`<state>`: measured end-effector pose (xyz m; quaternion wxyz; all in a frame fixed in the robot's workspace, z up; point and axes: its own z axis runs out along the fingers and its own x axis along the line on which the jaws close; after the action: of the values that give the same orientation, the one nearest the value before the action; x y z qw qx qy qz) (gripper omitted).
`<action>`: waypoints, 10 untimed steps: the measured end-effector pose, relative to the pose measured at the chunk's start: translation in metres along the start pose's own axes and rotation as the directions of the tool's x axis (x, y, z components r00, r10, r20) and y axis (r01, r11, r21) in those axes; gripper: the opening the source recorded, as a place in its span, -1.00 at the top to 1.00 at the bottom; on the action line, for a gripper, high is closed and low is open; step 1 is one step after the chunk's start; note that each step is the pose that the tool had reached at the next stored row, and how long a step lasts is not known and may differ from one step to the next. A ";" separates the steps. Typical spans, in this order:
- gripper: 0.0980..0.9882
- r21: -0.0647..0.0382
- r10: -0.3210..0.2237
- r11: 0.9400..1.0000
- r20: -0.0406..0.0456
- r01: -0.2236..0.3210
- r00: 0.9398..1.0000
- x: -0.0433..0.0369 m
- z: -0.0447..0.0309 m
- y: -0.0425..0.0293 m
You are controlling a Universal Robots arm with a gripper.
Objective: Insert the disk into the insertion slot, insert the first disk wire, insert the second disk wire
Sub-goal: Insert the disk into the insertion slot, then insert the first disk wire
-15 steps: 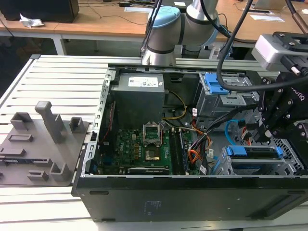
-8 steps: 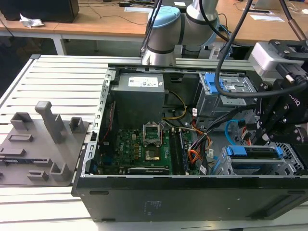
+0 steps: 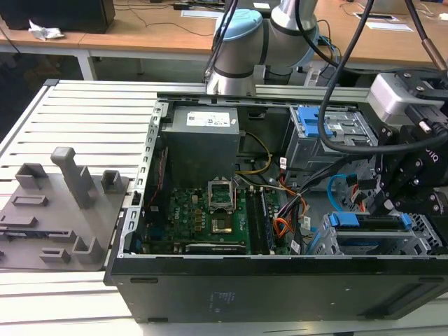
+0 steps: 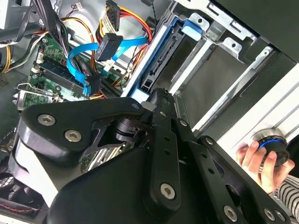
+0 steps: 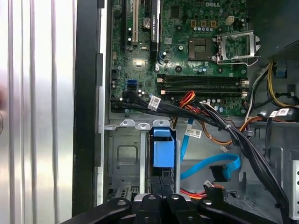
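Observation:
The disk (image 3: 364, 222), in its bright blue carrier, stands on edge inside the insertion slot (image 3: 420, 241), the perforated cage at the case's corner on the exterior view's right. My gripper (image 3: 383, 208) hangs right over it, shut on the disk's upper edge (image 5: 163, 154). Both wrist views show the black fingers (image 5: 150, 201) close together at the carrier (image 4: 158, 44). The second disk wire (image 5: 210, 165), a light-blue flat cable with a dark plug, lies loose beside the cage (image 5: 124, 158). The first disk wire (image 4: 131, 23), red-orange with a black plug (image 4: 110, 46), hangs free near the blue cable (image 4: 79, 60).
The taller cage with the blue latch plate (image 3: 329, 133) stands behind the slot. Black cable bundles (image 5: 243, 144) run over the motherboard (image 3: 203, 217). The power supply (image 3: 203, 129) sits at the back. Grey fixture blocks (image 3: 63, 203) lie outside the case. A person's hand (image 4: 259, 161) holds a knob.

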<state>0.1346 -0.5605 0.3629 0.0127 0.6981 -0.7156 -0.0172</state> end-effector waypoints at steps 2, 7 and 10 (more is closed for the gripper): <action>0.98 0.000 0.000 1.000 0.000 0.000 1.000 0.0000 0.0003 -0.0002; 0.98 0.000 0.000 1.000 0.000 0.000 1.000 0.0000 0.0005 -0.0002; 0.98 0.000 0.000 1.000 0.000 0.000 1.000 0.0000 0.0006 -0.0002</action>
<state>0.1348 -0.5605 0.3622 0.0125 0.6982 -0.7156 -0.0174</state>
